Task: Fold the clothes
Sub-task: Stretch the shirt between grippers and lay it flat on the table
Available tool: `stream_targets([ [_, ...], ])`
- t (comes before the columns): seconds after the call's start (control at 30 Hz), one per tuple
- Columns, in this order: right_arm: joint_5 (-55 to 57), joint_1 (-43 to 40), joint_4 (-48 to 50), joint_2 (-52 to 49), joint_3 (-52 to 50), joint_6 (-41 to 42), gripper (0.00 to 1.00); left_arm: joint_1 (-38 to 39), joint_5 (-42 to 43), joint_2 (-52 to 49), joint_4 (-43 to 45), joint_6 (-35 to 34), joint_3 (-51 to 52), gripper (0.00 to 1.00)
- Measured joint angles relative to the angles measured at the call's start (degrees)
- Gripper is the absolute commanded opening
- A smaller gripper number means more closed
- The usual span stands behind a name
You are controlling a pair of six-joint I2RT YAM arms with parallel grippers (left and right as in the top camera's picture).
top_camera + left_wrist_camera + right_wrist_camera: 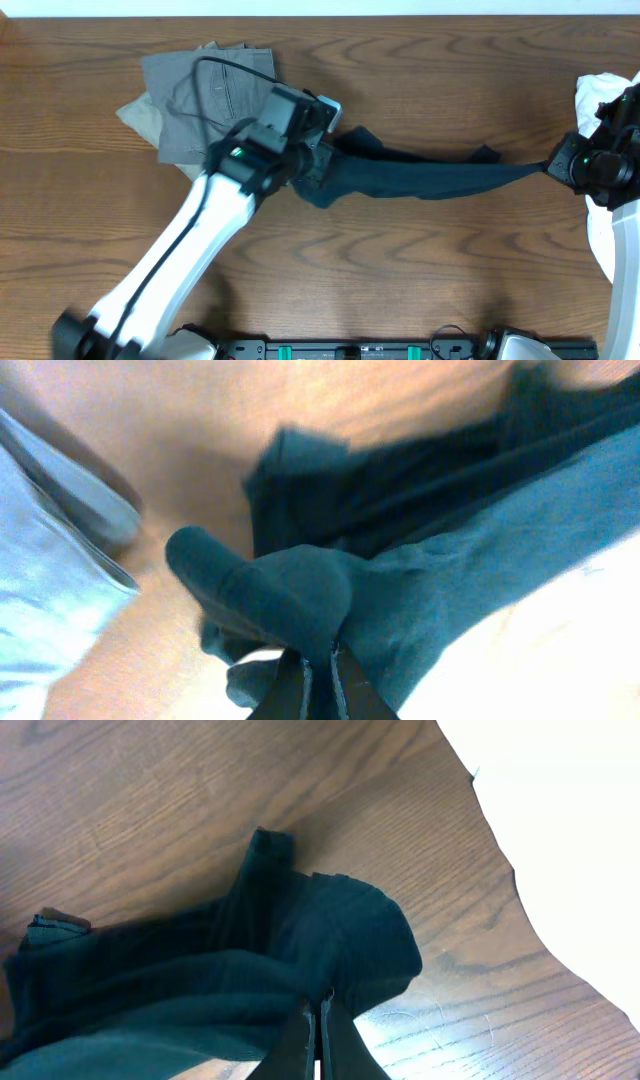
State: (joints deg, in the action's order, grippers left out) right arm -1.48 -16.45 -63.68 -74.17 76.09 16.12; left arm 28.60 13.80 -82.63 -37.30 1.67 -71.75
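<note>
Overhead: dark teal garment (430,181) taut, long axis side to side, left gripper (320,166) clamped on its bunched end, right gripper (553,168) clamped on the opposite tip.

It looks like a robotics lab: two arms (190,250) flank a wood-grain table (430,80).

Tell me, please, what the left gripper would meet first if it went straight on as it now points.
The dark teal garment: the left gripper is shut on a bunch of it, right ahead. Beyond lies probably the table; depth is unclear.
</note>
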Motion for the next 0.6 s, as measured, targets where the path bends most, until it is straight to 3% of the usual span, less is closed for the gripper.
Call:
stream_targets([
  [0.33,-0.20,-0.70,-2.58,8.59,10.01,0.17,0.01,0.02,0.07,23.93,0.11,3.87,-10.56,0.06],
  [0.6,0.07,-0.70,-8.98,16.28,21.53,0.26,0.01,0.00,0.46,30.99,-0.35,4.81,-12.24,0.06],
])
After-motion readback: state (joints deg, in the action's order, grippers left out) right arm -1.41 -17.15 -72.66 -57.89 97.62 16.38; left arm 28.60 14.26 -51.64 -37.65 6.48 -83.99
